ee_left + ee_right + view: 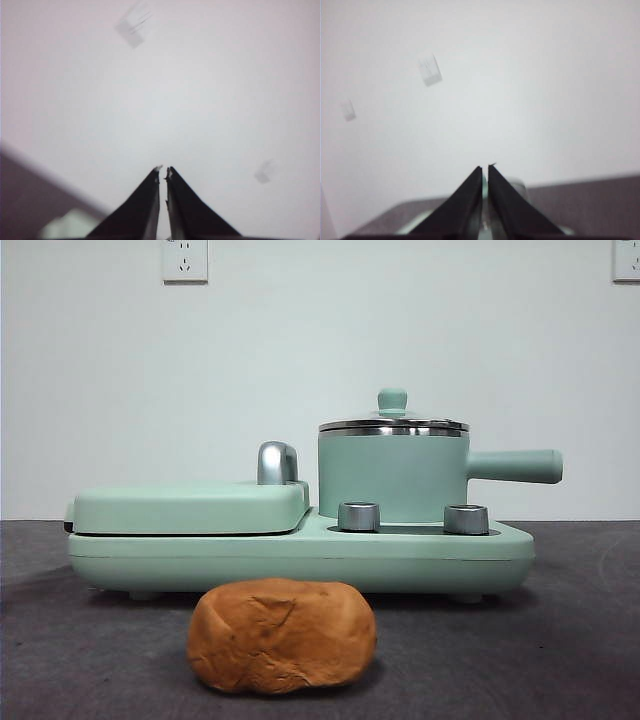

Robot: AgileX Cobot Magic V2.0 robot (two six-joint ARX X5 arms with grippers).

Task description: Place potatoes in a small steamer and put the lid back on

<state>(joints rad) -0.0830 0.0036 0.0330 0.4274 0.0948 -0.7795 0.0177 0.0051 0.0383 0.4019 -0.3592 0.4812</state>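
Note:
The orange-brown lumpy loaf of bread (282, 635) lies on the dark table in front of the appliance. The mint-green small steamer (392, 477) stands on the right half of the appliance base, its straight handle (515, 466) pointing right. The glass lid (393, 424) with its mint knob (392, 399) sits on the pot. Neither arm shows in the front view. My left gripper (163, 171) is shut and empty, held up facing the white wall. My right gripper (485, 168) is shut and empty, also facing the wall, with the table edge low behind it.
The flat mint-green griddle cover (190, 507) with a chrome handle (277, 462) lies closed on the left half of the base (300, 558). Two steel dials (359, 516) sit at the pot's front. Wall sockets (185, 260) hang on the white wall.

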